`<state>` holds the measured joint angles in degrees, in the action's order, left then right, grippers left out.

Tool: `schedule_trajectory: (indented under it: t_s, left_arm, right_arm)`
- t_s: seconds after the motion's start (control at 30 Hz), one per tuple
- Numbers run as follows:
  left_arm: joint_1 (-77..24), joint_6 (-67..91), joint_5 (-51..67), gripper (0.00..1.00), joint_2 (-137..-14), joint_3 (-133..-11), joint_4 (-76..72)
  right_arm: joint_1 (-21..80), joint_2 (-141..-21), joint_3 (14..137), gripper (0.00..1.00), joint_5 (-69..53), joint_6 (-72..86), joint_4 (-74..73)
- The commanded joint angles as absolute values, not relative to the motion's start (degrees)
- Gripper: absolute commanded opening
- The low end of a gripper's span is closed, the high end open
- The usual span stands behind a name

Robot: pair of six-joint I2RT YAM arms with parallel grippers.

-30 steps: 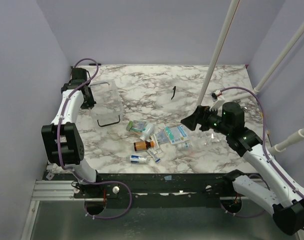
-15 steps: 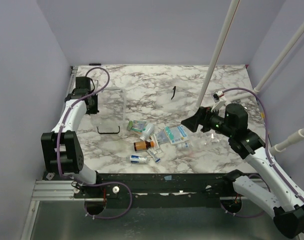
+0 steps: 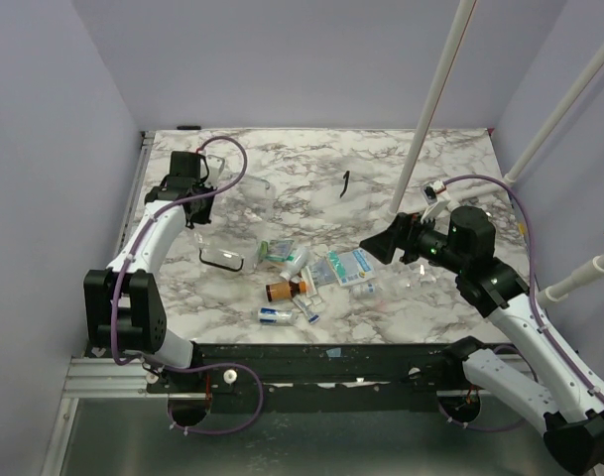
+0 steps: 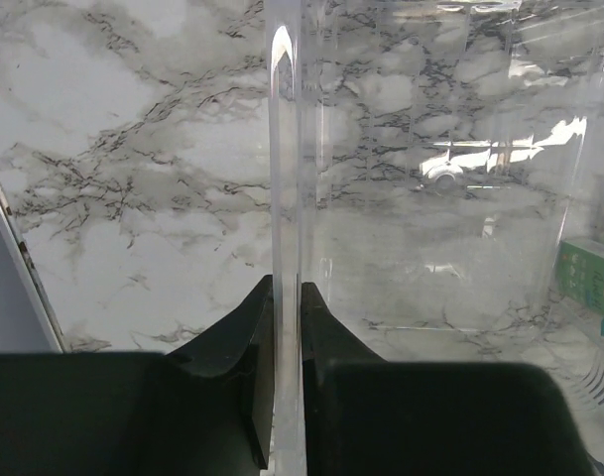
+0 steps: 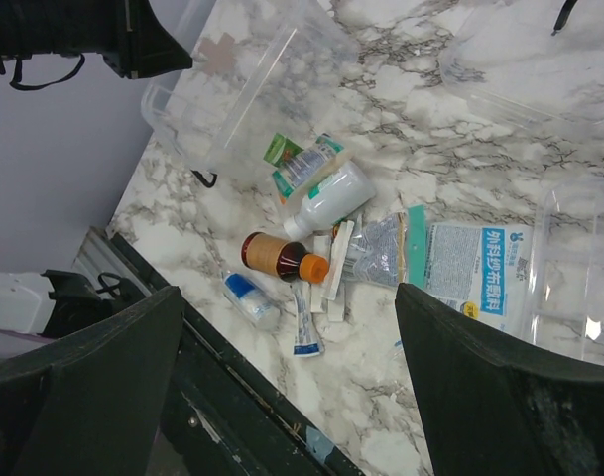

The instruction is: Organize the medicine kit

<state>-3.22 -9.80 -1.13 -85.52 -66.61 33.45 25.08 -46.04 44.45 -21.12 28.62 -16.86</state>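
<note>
The medicine kit (image 3: pixel 237 210) is a clear box with a black handle (image 3: pixel 222 260), at the table's left. My left gripper (image 3: pixel 195 201) is shut on the kit's thin clear wall (image 4: pixel 286 149), which stands edge-on between the black fingers (image 4: pixel 244 337). In the right wrist view the kit (image 5: pixel 257 84) lies at the upper left. My right gripper (image 3: pixel 377 244) hangs open above the loose medicines with nothing between its fingers (image 5: pixel 103 387). Below it lie a brown bottle with an orange cap (image 5: pixel 282 258), a white bottle (image 5: pixel 331 198) and a blue-printed packet (image 5: pixel 475 273).
A green box (image 3: pixel 275 248), a small blue-and-white bottle (image 3: pixel 275 315) and a tube (image 5: pixel 303 327) lie in the pile at mid-table. A black clasp piece (image 3: pixel 345 183) lies farther back. Clear plastic parts (image 5: pixel 579 278) sit to the right. Two white poles (image 3: pixel 435 109) slant over the right side.
My left arm has swung the kit to the right and a little nearer, turning it; its black handle now lies closer to the pile. The right arm has hardly moved.
</note>
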Motion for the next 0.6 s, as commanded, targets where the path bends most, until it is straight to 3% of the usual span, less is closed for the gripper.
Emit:
schedule_trajectory:
  t_s: [0.0, 0.37, 0.57]
  left_arm:
    - [-6.8, -14.1, -4.5, 0.02, -85.5, -65.7, 33.9]
    - [-7.5, -14.5, -2.0, 0.27, -87.0, -66.7, 34.4]
    - [-7.8, -14.1, -3.5, 0.35, -88.2, -66.9, 33.6]
  right_arm:
    - [25.4, -45.7, 44.7, 0.9, -22.8, 29.0, -18.9]
    - [25.4, -46.6, 46.0, 0.92, -21.9, 28.6, -21.6]
    - [25.4, -46.8, 46.1, 0.94, -21.5, 28.5, -22.2]
